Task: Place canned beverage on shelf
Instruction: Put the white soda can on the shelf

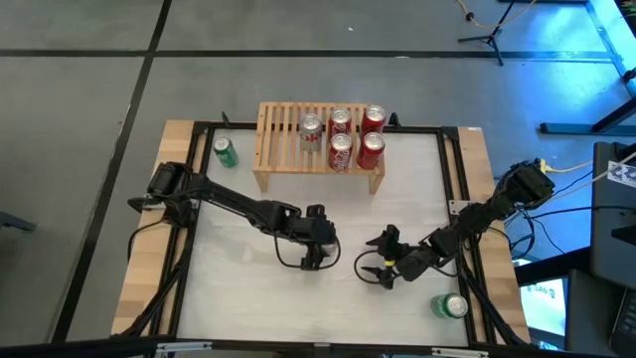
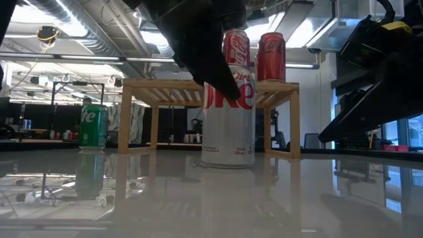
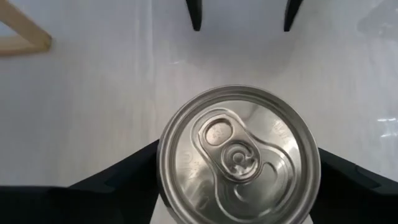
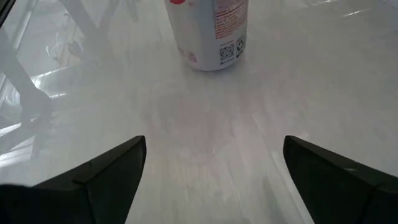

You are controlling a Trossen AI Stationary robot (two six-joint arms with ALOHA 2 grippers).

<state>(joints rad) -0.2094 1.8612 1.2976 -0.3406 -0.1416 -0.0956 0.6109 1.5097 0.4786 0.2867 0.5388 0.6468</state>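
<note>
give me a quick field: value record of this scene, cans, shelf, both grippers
shelf: light-wood slatted rack at the table's far side
cans on shelf: five, one silver, four red
silver can on table: upright Diet Coke, between the left gripper's fingers
left gripper: above that can, fingers on both sides, contact unclear
right gripper: open, empty, low over the table
green cans: one left of shelf, one at the near right

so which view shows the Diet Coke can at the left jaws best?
Low view: the Diet Coke can stands upright on the table, label readable, left arm partly across it. Left wrist view shows only its top between the left gripper jaws. Right wrist view shows its lower part. High view hides it under the arm.
</note>
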